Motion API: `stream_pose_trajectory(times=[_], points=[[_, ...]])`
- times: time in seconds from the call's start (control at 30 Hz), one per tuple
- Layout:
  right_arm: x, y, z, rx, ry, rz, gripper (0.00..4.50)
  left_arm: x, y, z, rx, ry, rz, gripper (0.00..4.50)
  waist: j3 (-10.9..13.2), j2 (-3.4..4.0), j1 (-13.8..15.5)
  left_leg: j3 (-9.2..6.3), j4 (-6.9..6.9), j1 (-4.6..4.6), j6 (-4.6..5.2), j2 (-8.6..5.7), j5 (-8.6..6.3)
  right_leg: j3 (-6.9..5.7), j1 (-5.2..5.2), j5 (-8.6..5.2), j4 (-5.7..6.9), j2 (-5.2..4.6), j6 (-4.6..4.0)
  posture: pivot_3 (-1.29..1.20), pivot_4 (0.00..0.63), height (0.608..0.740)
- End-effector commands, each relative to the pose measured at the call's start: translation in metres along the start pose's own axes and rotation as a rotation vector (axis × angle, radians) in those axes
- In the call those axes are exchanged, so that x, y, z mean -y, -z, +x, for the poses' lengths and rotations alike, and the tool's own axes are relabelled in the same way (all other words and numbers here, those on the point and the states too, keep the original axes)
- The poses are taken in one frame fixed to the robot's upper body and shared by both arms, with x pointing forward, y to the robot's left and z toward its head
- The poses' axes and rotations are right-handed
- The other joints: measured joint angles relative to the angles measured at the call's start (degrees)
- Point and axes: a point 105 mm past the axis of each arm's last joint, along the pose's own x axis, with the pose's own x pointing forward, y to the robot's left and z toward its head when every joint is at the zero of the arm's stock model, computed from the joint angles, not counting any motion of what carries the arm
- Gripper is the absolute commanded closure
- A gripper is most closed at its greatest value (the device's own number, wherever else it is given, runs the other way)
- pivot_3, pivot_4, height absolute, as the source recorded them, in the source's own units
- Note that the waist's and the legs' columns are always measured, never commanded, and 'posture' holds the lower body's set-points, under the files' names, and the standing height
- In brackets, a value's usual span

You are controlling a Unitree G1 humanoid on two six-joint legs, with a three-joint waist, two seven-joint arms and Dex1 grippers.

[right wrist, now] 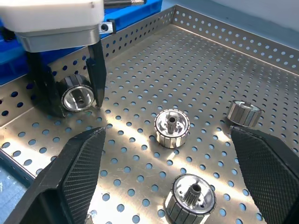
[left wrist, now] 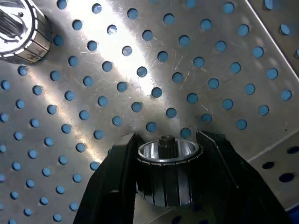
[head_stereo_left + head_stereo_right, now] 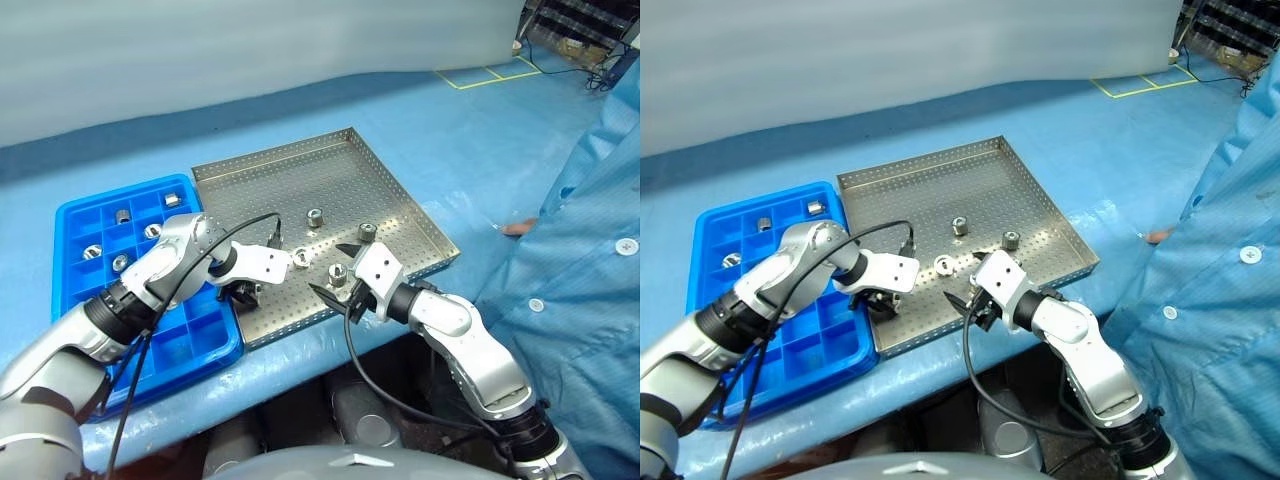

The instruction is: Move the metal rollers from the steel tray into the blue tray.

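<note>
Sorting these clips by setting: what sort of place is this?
Probably a factory or cleanroom-style workbench: a perforated steel tray of metal rollers, a blue tray with compartments on a blue mat, and a person in a blue smock.

Desk: broad flat desk covered in a smooth light-blue sheet (image 3: 470, 130), faintly glossy.
Wall: pale grey-white plain panel (image 3: 250, 50) running along behind the desk.
Floor: blue, with yellow taped lines (image 3: 487, 74) at the far right.
Shelving: dark rack with cables (image 3: 580, 30) in the far right corner.
Light: even overhead light.
</note>
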Motion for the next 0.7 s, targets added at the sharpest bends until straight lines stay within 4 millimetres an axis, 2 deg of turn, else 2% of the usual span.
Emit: stream_pose_trajectory(times=[0.03,0.13,0.2,0.33,0.47,0.57,0.7], points=[[-0.005,-0.012,0.0,0.071,-0.063,0.015,0.0,-0.024,-0.036,-0.038,0.237,-0.167,-0.105,2.79,0.0,-0.01,0.32,-0.02,0.01,-0.05,0.01,0.0,0.0,-0.01,-0.02,0.02,-0.01,-0.01,0.05,-0.26,0.15,0.74],[-0.015,-0.029,-0.001,0.177,-0.158,0.072,0.0,-0.025,-0.049,-0.058,0.371,-0.231,-0.154,2.79,0.03,0.02,0.2,0.01,-0.01,-0.1,0.05,0.01,-0.03,0.01,-0.1,0.13,0.0,0.01,0.27,-0.26,0.15,0.74],[-0.02,-0.049,-0.002,0.3,-0.232,0.166,0.0,-0.026,-0.053,-0.07,0.432,-0.311,-0.183,2.79,0.04,0.03,0.23,-0.02,-0.07,-0.08,0.05,0.02,-0.04,0.0,-0.1,0.2,0.0,0.07,0.4,-0.23,0.15,0.74],[-0.036,-0.071,-0.001,0.398,-0.388,0.207,0.0,-0.02,-0.045,-0.092,0.505,-0.47,-0.286,2.79,0.04,0.04,0.47,-0.09,-0.12,0.07,0.05,0.08,-0.04,-0.03,-0.01,0.19,0.02,0.1,0.37,-0.19,0.15,0.74],[-0.046,-0.062,0.01,0.302,-0.445,0.118,0.0,0.0,-0.022,-0.105,0.476,-0.626,-0.385,2.79,0.05,0.04,1.84,-0.11,-0.12,0.08,0.04,0.14,-0.04,-0.03,-0.01,0.19,0.01,0.07,0.38,-0.14,0.15,0.74],[-0.042,-0.052,0.016,0.24,-0.425,0.07,0.0,0.01,-0.004,-0.116,0.454,-0.792,-0.493,2.79,0.05,0.03,3.93,-0.2,-0.1,0.05,0.03,0.12,-0.03,-0.15,0.01,0.13,-0.02,0.0,0.29,-0.09,0.15,0.74],[-0.033,-0.045,0.019,0.2,-0.386,0.058,0.0,0.037,0.028,-0.127,0.364,-0.995,-0.688,2.79,0.06,-0.03,6.81,-0.17,-0.1,0.03,0.02,0.08,-0.04,-0.13,0.02,0.02,-0.03,-0.09,0.1,-0.02,0.15,0.74]])
